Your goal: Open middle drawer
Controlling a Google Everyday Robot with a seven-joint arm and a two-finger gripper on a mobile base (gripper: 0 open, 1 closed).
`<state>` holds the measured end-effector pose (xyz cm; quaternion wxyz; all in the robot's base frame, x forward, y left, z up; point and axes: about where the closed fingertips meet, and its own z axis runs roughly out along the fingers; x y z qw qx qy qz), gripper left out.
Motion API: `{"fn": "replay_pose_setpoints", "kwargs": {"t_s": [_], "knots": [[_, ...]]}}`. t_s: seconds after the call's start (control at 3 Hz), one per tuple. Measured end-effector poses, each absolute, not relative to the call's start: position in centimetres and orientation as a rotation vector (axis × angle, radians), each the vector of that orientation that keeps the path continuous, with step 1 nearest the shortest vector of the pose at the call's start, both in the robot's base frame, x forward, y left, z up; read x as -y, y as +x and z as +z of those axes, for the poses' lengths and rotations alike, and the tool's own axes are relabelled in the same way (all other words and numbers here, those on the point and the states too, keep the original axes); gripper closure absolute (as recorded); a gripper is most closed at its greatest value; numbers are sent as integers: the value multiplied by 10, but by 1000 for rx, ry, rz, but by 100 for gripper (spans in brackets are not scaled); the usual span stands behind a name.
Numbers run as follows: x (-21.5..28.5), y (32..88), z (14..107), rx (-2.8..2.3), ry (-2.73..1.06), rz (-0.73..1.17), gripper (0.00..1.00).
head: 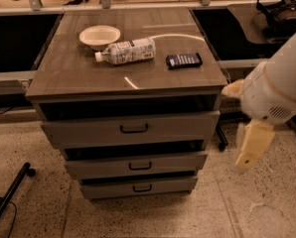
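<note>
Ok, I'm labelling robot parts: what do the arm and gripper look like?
The arm, at the right edge, has a rounded white shell with a thin tan seam and a dotted vent. Its gripper, right of the middle drawer, is pale cream plastic.

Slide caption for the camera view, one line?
Gripper hangs right of the cabinet, apart from the middle drawer; bowl and bottle on top.

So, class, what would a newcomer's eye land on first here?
The cream robot gripper hangs at the right, beside the grey-brown wood-grain cabinet, apart from its middle drawer. On top lie a clear plastic bottle, a white round bowl and a dark blue packet.
</note>
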<state>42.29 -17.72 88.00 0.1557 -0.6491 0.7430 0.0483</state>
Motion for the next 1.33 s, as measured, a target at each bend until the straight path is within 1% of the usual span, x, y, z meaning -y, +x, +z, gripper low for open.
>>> {"fn": "replay_pose_setpoints", "kwargs": {"t_s": [0.33,0.67,1.0,1.33], "knots": [[152,411,815,-2101,-1867,299,0],[152,411,811,-2100,-1867,308,0],[151,413,786,-2091,-1865,371,0],[152,416,727,-2093,-1859,439,0]]}}
